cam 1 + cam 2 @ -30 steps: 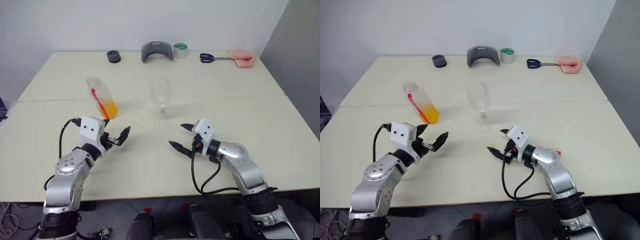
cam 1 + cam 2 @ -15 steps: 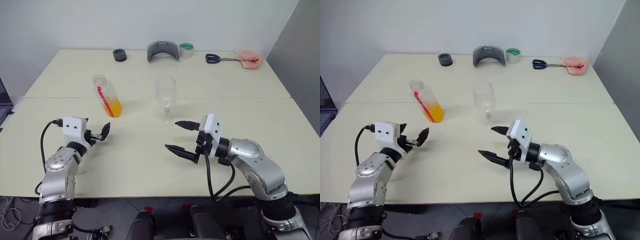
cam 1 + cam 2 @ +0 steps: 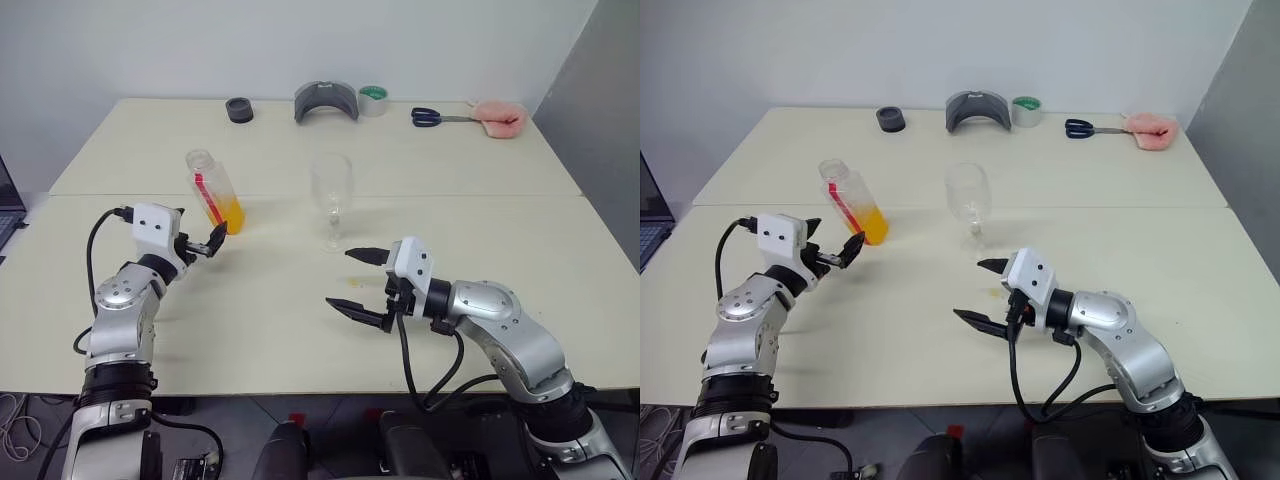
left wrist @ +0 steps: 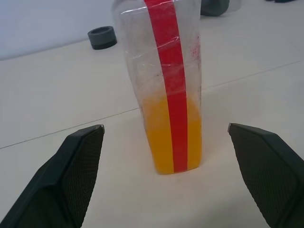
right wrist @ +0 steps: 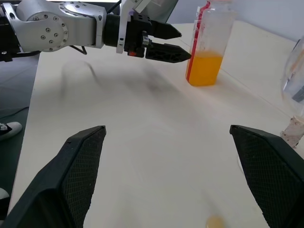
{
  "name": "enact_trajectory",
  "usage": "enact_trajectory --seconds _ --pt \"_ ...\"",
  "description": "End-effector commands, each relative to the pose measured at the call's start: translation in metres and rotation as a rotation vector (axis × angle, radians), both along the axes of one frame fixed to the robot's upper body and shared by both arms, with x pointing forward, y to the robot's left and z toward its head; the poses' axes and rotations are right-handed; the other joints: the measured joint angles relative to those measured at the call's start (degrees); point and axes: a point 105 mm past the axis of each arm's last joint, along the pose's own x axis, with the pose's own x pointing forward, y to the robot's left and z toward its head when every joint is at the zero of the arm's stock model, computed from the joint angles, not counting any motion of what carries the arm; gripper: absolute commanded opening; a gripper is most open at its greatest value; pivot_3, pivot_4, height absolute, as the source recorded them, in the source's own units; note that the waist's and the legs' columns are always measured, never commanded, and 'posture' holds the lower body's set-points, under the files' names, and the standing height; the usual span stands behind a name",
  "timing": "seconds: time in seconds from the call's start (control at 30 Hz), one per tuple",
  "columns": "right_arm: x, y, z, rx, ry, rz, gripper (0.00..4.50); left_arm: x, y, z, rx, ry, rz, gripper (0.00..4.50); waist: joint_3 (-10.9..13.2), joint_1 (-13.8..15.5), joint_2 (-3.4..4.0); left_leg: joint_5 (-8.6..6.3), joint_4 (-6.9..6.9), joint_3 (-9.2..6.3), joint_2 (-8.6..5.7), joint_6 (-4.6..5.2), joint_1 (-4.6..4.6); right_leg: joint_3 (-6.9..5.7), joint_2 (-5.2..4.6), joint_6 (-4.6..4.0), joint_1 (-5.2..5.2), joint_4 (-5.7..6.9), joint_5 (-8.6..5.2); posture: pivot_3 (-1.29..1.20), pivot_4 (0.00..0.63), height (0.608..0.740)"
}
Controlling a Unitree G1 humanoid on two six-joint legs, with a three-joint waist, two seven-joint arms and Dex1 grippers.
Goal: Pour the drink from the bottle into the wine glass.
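The bottle (image 3: 212, 190) is clear plastic with a red stripe and stands on the table left of centre. The orange drink (image 3: 228, 215) fills its lower third. My left gripper (image 3: 203, 241) is open just short of the bottle, level with the drink. In the left wrist view the bottle (image 4: 171, 80) stands centred beyond the spread fingers (image 4: 76, 161), not touching them. The empty wine glass (image 3: 331, 192) stands upright mid-table. My right gripper (image 3: 340, 278) is open in front of the glass, holding nothing, and points left toward the bottle (image 5: 209, 42).
Along the far edge of the cream table (image 3: 500, 230) lie a black ring (image 3: 238, 110), a grey curved piece (image 3: 326, 101), a tape roll (image 3: 373, 98), scissors (image 3: 432, 117) and a pink object (image 3: 498, 115). A small yellow spot (image 3: 356, 283) marks the table near my right gripper.
My left gripper has moved forward and to the left, up to the bottle. My right gripper has drawn back and risen a little. The camera view has shifted.
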Motion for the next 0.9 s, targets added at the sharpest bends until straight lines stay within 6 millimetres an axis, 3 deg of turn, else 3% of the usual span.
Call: enact_trajectory --seconds 0.03,0.67,0.77,0.9 --pt "-0.003 0.004 0.014 0.019 -0.069 0.017 4.45 0.005 -0.001 0.017 0.032 -0.053 -0.016 4.50 0.00 0.00 0.00 0.00 0.00 0.00 0.00 0.00 0.00 0.00 0.00 0.00 0.00 0.00 0.00 0.00 0.150 0.740" --pt "-0.002 0.011 0.027 0.037 -0.106 0.033 4.45 0.042 -0.012 0.034 -0.003 -0.074 -0.046 4.50 0.00 -0.02 -0.01 0.01 0.06 -0.04 -0.04 -0.01 -0.15 -0.07 0.00 0.00 -0.08 0.03 0.00 0.00 0.150 0.740" --pt "-0.001 0.013 0.030 0.046 -0.116 0.035 4.50 0.047 -0.012 0.036 -0.012 -0.076 -0.042 3.95 0.00 -0.04 -0.01 0.01 0.06 -0.05 -0.04 0.00 -0.17 -0.08 0.01 0.00 -0.09 0.03 0.00 0.00 0.150 0.740" --pt "0.000 0.014 0.032 0.054 -0.127 0.032 4.50 0.052 -0.010 0.037 -0.022 -0.076 -0.036 2.73 0.00 -0.09 -0.01 0.01 0.07 -0.05 -0.04 -0.01 -0.18 -0.10 0.01 0.00 -0.09 0.03 0.00 0.00 0.150 0.740"
